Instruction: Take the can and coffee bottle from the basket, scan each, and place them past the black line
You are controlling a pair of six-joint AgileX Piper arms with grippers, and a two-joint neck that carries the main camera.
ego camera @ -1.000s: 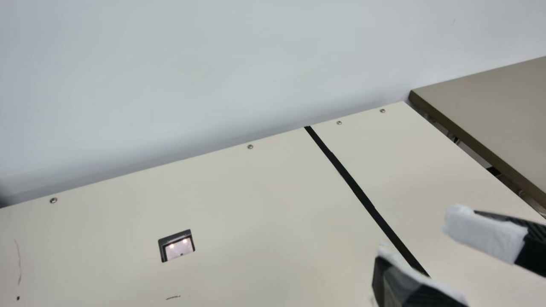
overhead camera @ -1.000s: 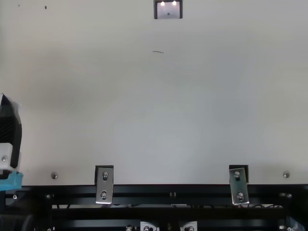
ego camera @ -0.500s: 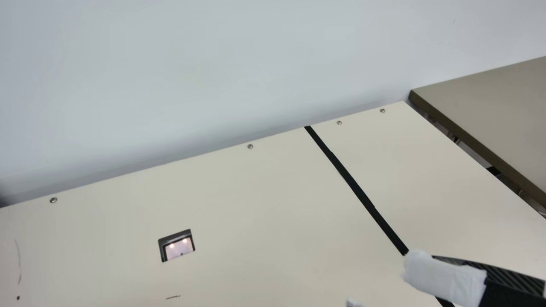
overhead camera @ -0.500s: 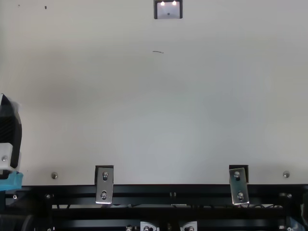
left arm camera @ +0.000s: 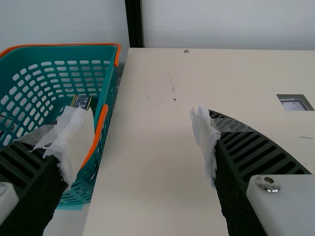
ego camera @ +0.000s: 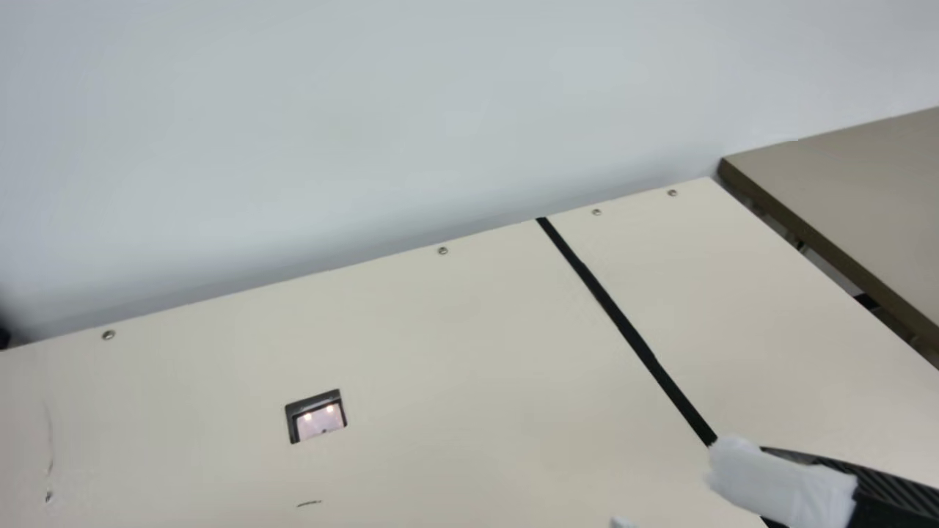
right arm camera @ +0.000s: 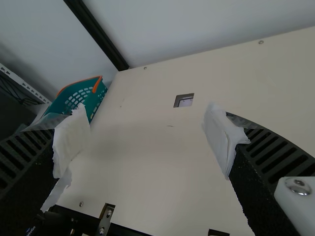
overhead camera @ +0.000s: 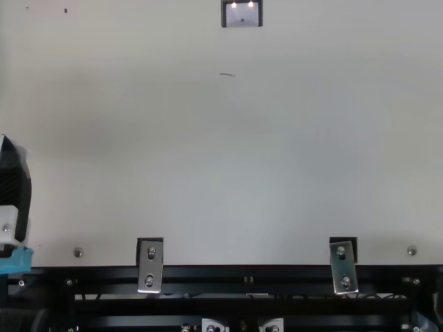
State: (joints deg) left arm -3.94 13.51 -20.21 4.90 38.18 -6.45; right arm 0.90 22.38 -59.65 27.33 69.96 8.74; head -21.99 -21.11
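cream table (ego camera: 469, 352) — left claw (overhead camera: 15, 187) spread wide, right claw (ego camera: 676, 487) likewise

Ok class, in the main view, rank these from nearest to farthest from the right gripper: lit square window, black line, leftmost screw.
1. Black line: right side, by the right gripper.
2. Lit square window: left of the line.
3. Leftmost screw: far left, near the back edge.

One basket (left arm camera: 49, 54), one scanner window (ego camera: 318, 419), one black line (ego camera: 629, 330) and two table-edge brackets (overhead camera: 150, 265) are being counted.
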